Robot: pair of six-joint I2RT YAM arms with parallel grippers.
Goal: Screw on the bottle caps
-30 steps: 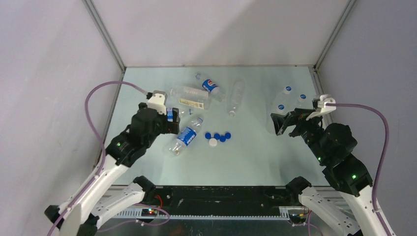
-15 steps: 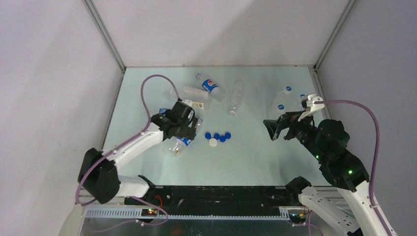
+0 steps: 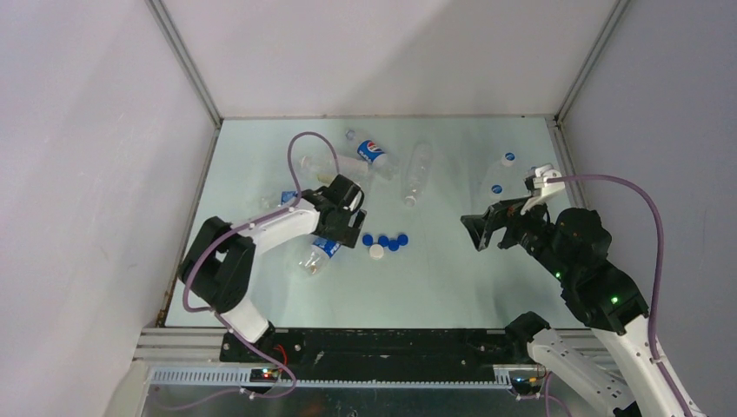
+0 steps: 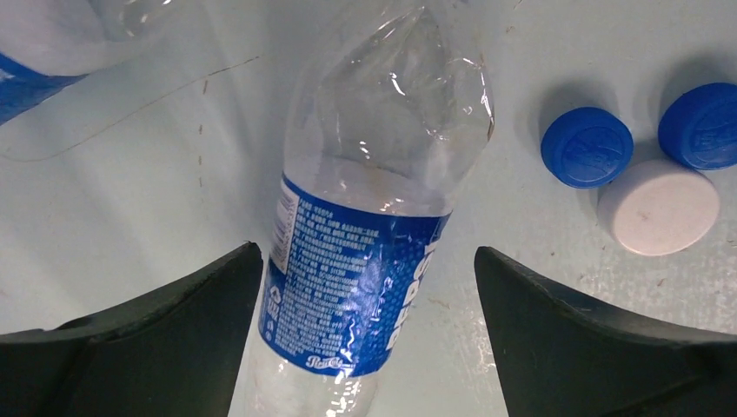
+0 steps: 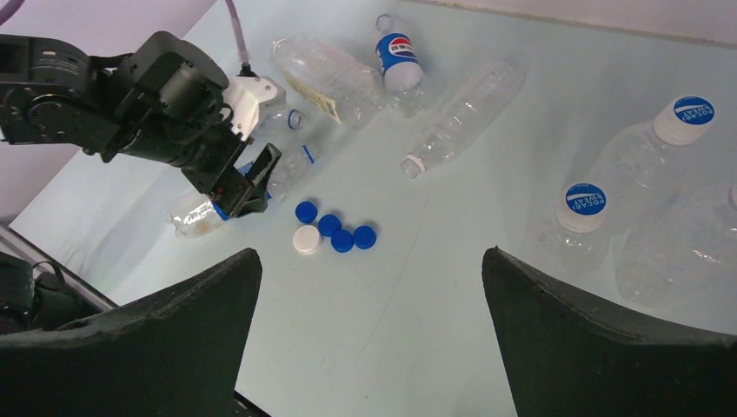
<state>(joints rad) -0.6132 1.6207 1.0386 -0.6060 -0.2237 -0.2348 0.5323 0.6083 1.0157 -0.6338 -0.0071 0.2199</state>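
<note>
Left fingers [image 4: 174,321] spread wide, straddling a lying blue-labelled bottle [image 4: 382,156] without evident contact. Its long axis runs between them, neck seemingly pointing away. Right fingers [image 5: 608,339] wide apart, empty.

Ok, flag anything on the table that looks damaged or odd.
The blue-labelled bottle, lying on its side next to the loose caps, is creased and dented in its clear part instead of round. The table top also has a long thin line and some brown specks; nothing looks spilled.
</note>
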